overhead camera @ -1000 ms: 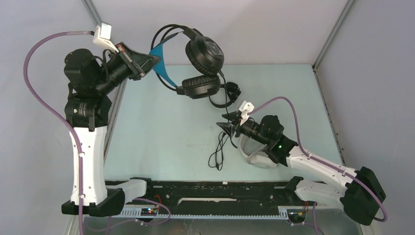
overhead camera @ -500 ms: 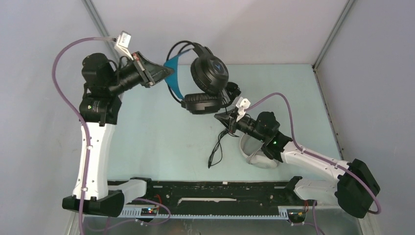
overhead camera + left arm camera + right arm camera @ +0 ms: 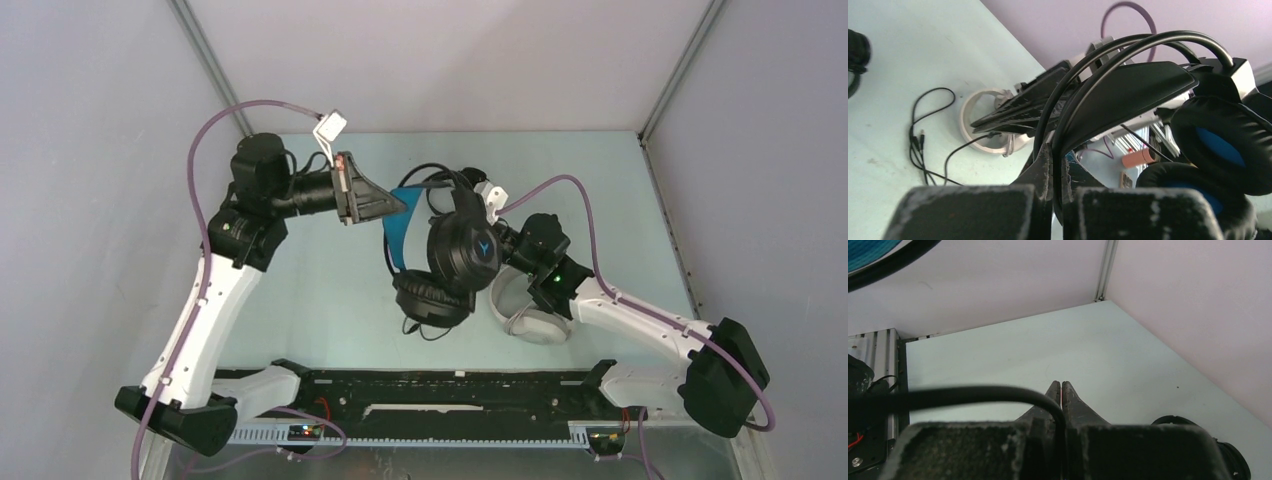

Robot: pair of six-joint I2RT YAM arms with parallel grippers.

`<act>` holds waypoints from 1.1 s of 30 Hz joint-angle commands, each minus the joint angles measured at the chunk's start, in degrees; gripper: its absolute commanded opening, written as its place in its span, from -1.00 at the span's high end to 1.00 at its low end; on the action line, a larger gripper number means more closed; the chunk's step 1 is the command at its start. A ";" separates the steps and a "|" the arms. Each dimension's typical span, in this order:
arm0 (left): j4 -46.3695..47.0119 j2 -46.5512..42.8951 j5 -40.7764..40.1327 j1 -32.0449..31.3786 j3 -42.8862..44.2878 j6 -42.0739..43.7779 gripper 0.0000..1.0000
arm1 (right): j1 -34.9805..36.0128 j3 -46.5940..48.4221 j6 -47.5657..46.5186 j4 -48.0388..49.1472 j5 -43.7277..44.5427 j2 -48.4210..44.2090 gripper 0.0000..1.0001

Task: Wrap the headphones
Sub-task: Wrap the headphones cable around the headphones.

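My left gripper (image 3: pixel 1058 152) is shut on the thin arch of the bulky black headphones (image 3: pixel 463 250), which hang above the middle of the table with their blue lining (image 3: pixel 402 230) showing. Their ear cups (image 3: pixel 1220 150) dangle to my right in the left wrist view. My right gripper (image 3: pixel 1061 386) is shut, with the black cable (image 3: pixel 973 392) running down between its fingers. In the top view that gripper is hidden behind the hanging ear cups. The white headphones (image 3: pixel 528 322) lie on the table under my right arm. A small black headset (image 3: pixel 472 183) lies just behind.
A loop of black cable (image 3: pixel 923 145) lies on the table beside the white headphones (image 3: pixel 973 117). The black rail (image 3: pixel 430 385) with both arm bases runs along the near edge. Walls close the table at the back and both sides.
My left arm has swung the black headphones from the back left down towards the table's middle. My right gripper moved up behind them and closed on the cable.
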 commanded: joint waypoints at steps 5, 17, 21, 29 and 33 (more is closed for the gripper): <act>0.18 -2.42 7.92 -7.02 -3.36 6.83 1.00 | -0.95 3.30 -1.33 0.13 -0.71 0.14 1.00; -28.54 -2.09 -25.95 -10.04 -0.40 36.45 1.00 | -7.10 8.29 -6.99 -28.56 -6.03 -5.65 1.00; -30.77 -1.06 -37.40 -12.42 1.22 38.38 1.00 | -7.13 11.37 -7.72 -40.92 -5.72 -5.26 1.00; -32.52 1.31 -52.89 -17.74 0.64 40.77 1.00 | -6.33 17.50 -4.17 -51.03 -8.76 -4.21 1.00; -30.94 0.87 -57.73 -20.22 -0.97 41.87 1.00 | -6.40 22.80 -2.19 -56.57 -15.03 -1.93 1.00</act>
